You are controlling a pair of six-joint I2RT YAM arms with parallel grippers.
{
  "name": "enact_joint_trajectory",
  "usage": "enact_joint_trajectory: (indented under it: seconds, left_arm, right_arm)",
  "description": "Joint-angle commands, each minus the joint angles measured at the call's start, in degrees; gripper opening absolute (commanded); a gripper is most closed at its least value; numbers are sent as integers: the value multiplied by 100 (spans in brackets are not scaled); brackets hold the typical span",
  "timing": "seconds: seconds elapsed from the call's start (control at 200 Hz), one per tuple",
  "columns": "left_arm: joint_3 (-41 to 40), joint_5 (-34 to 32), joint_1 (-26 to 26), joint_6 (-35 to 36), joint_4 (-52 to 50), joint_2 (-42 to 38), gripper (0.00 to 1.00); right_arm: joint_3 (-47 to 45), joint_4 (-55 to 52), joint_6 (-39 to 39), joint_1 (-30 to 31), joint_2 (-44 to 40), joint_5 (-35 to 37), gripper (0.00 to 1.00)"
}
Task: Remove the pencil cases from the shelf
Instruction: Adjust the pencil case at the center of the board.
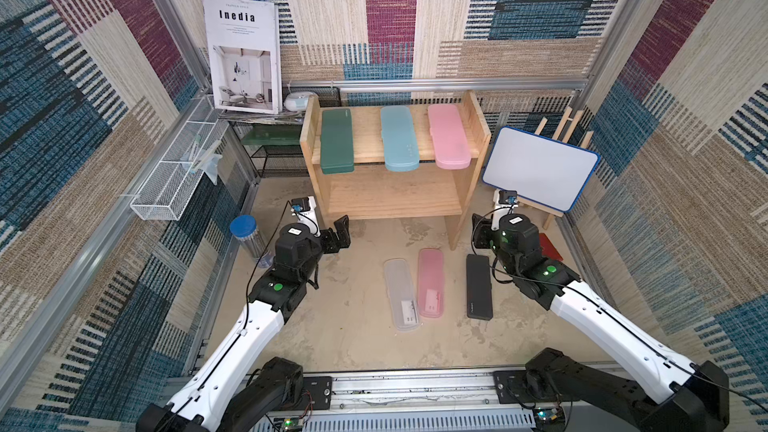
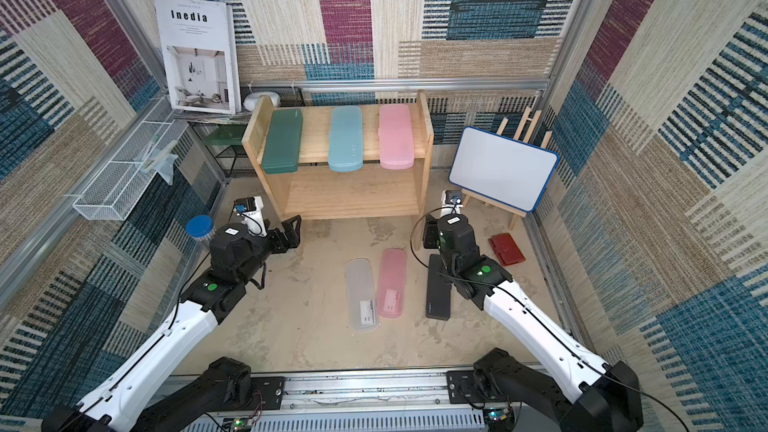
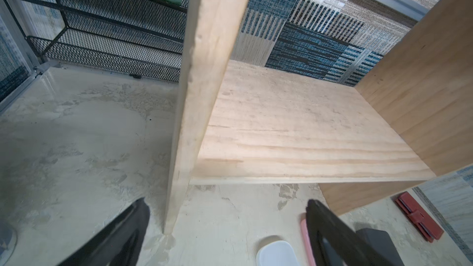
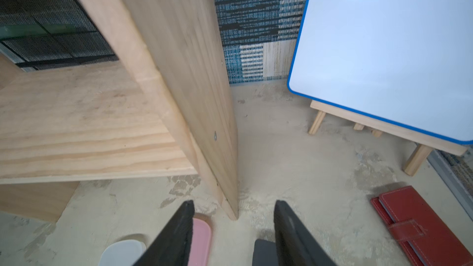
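Though poised well above the table before the shelf [image 1: 390, 197], grips nothing with either arm. Holds the left gripper [image 3: 226, 202] spread wide and empty, in front of the shelf's left side panel, above the table [image 1: 353, 347]. Holds the right gripper [image 4: 234, 202] parted too, less widely, with nothing between the fingers, facing the right side panel.

Shows three of the pencil cases in both top views lying side by side on the top board, clear of one another, each with its near end overhanging the front edge: dark green case [image 1: 337, 141] at the left, light blue case [image 1: 399, 139] in the middle, pink case [image 1: 449, 137] at the right.

Shows the other three flat on the table in front of the shelf, lengthwise toward it. Frosted clear case [image 1: 401, 295] and second pink case [image 1: 431, 282] close side by side; cannot tell whether touching. Black case [image 1: 478, 286] a little apart to their right, just beside the right arm and partly covered by it in a top view.

Puts a red wallet [image 2: 507, 249] on the table beyond the right arm, near a whiteboard [image 1: 540, 168] propped on a small wooden easel. Puts a blue-lidded jar [image 1: 244, 228] beside the left arm.
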Motion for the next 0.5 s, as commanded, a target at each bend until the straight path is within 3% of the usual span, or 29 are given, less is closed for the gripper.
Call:
enact_joint_trajectory:
  seconds: [0.0,0.496]
  left_arm:
    - [72,-34,60,155,444,74,99]
    - [260,286,509,32,723,722,100]
  right_arm:
    - [149,421,-356,-20,152,-306,49]
    - [395,726,-518,-260,837,-683,49]
